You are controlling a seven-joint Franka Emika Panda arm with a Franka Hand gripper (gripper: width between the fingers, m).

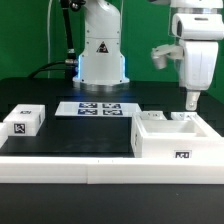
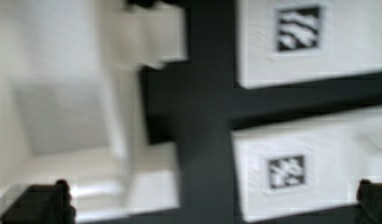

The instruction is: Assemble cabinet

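The cabinet box point(image 1: 172, 138) is a large white open-topped box with a tag on its front, at the exterior view's right. My gripper point(image 1: 190, 101) hangs just above its far right corner. In the wrist view my gripper point(image 2: 209, 205) is open and empty, with dark fingertips point(image 2: 42, 200) at both edges. Below it lie the box's wall point(image 2: 72, 110) and two white tagged panels point(image 2: 309, 40) point(image 2: 298, 165) on the black table. A small white tagged block point(image 1: 22, 122) sits at the exterior view's left.
The marker board point(image 1: 97, 108) lies flat at the middle back, in front of the robot base point(image 1: 102, 55). A long white border bar point(image 1: 90, 167) runs along the table's front edge.
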